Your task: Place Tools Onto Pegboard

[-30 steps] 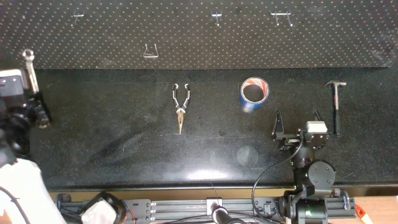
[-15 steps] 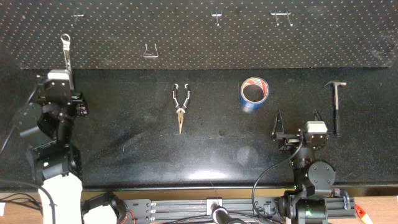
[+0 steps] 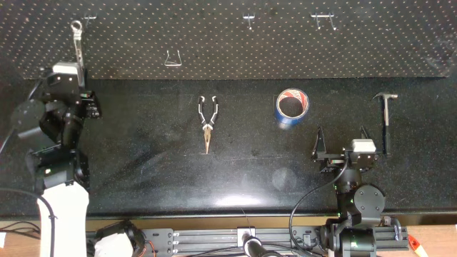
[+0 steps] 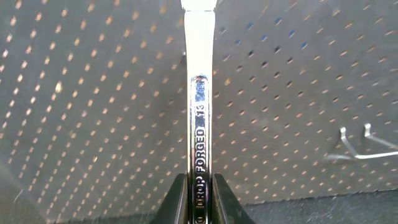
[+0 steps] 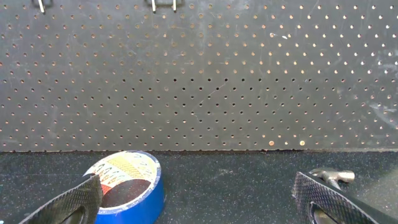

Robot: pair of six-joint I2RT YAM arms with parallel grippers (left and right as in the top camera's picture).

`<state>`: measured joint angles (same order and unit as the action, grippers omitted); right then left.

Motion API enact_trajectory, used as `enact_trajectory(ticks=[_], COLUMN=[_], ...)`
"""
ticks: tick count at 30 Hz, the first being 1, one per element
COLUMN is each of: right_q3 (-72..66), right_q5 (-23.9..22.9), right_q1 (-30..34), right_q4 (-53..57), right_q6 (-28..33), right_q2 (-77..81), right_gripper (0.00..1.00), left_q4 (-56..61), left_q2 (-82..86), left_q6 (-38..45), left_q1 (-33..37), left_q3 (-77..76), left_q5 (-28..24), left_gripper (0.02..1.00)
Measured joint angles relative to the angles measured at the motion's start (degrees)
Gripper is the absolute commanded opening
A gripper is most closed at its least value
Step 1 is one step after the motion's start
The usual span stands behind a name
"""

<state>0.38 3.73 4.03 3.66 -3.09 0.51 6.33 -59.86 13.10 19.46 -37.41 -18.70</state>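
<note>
My left gripper (image 3: 73, 71) is shut on a chrome wrench (image 3: 77, 44) at the table's far left, holding it upright against the black pegboard (image 3: 214, 43). Its ring end sits just below the leftmost hook (image 3: 89, 19). In the left wrist view the wrench shaft (image 4: 199, 106) rises from between my fingers (image 4: 180, 202). Pliers (image 3: 208, 121) lie mid-table, a blue tape roll (image 3: 291, 106) right of them, and a small hammer (image 3: 386, 114) at the right. My right gripper (image 3: 343, 135) stands open well above the table, between the tape roll (image 5: 124, 183) and the hammer head (image 5: 333, 177).
The pegboard carries more wire hooks: a wide loop (image 3: 173, 58), a small one (image 3: 248, 19) and a double one (image 3: 323, 20). A bare wire hook (image 4: 364, 146) shows beside the wrench. The table's front part holds the arm bases.
The left arm has swung in from the left edge and carried the wrench up against the pegboard, toward the leftmost hook. The right arm has not moved.
</note>
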Motion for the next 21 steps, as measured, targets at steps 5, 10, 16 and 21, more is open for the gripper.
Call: enact_trajectory(ticks=[5,10,16,21], right_q3=[0.00,0.00,0.00,0.00], right_q5=[0.00,0.00,0.00,0.00], right_q1=[0.00,0.00,0.00,0.00], right_q4=[0.02,0.02,0.02,0.00], right_q6=[0.00,0.00,0.00,0.00], right_q2=[0.00,0.00,0.00,0.00], right_gripper=[1.000,1.000,1.000,1.000], left_q4=[-0.15,-0.31,-0.31,-0.31], left_q2=[-0.61,-2.69,-4.44,-4.76], left_q6=[-1.46,-1.73,-1.88,-1.88], left_q1=[-0.72,-0.72,-0.72,-0.72], left_q3=[-0.37,-0.37,-0.37,-0.37], left_q5=[-0.57,-0.63,-0.61,0.20], left_gripper=[0.025,0.027,0.027,0.027])
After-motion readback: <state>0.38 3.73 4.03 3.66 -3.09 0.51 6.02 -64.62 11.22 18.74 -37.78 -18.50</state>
